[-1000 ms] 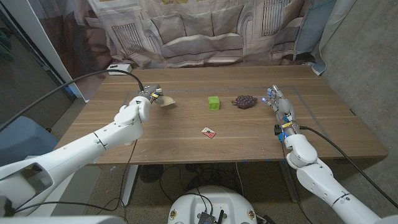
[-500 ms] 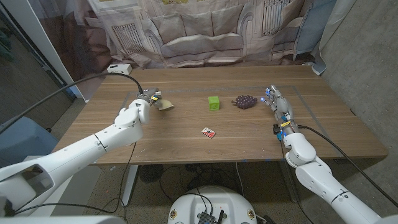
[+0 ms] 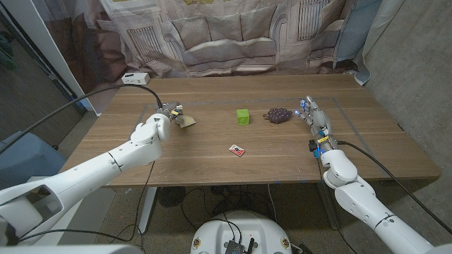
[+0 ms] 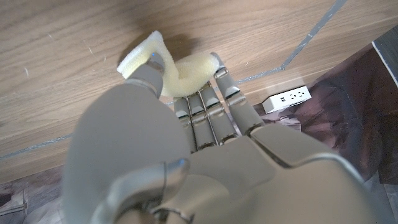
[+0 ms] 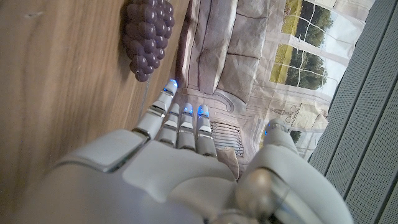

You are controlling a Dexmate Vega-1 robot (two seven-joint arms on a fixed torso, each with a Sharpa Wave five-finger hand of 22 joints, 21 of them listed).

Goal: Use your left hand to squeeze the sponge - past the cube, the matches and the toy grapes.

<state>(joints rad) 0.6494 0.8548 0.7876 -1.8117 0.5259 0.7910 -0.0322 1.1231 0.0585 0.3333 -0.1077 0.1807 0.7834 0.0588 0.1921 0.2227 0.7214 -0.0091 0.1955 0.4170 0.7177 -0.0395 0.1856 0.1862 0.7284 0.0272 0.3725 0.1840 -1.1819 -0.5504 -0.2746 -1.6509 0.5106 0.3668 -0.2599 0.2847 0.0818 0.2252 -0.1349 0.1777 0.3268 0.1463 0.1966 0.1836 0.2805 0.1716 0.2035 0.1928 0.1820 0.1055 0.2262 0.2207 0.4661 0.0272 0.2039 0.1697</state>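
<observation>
The wooden tabletop (image 3: 212, 166) has thin tape lines marked across it. At its far left corner lies a white power strip (image 3: 134, 77). Behind the tabletop hangs a curtain (image 3: 233, 35) printed with a sofa and windows. A dark panel (image 3: 35, 77) stands off to the left, and a grey wall (image 3: 417, 63) closes in the right side.

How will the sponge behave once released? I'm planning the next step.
Probably soft and springy: the sponge bends between the left hand's fingers. Likely light, since a pinch seems enough to hold it. Its bent, irregular shape looks unlikely to roll.
</observation>
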